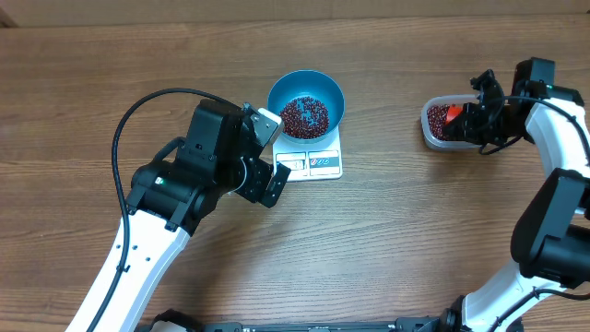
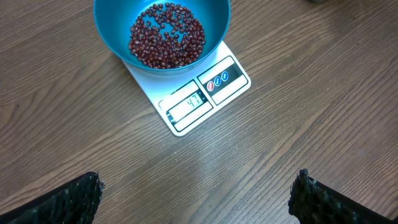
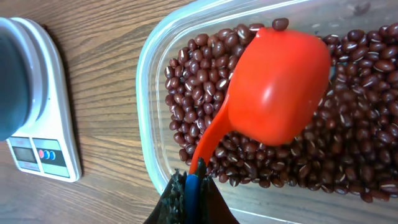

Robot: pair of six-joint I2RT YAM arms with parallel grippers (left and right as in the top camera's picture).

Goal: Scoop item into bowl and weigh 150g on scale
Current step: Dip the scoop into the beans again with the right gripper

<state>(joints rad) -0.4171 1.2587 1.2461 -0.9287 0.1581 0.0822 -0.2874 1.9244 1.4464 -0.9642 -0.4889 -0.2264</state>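
- Left gripper [image 2: 196, 202] hangs just left of the scale [image 2: 208, 93], jaws spread wide and holding nothing. My guess is it's parked there so its wrist camera looks straight down on the display.
- The blue bowl [image 2: 112, 25] sits on the scale's back part and overhangs the platform, with the screen and buttons left uncovered in front, so the number stays readable.
- Inside the bowl is a thin layer of beans [image 2: 166, 34] that doesn't quite cover the bottom. The display looks like 47, so I'd say it's well short of the target and needs several more scoops.
- Well to the right of the scale is the clear tub [image 3: 146, 93], holding the bean supply [image 3: 205, 81], which looks pretty full.
- The orange scoop [image 3: 280, 87] lies on top of that supply, rounded back up as far as I can tell, with one stray bean on it.
- Right gripper [image 3: 189, 193] has its jaws pressed tight on the scoop's handle end, reaching in from the tub's side away from the scale. It looks set to dig in for the next load.
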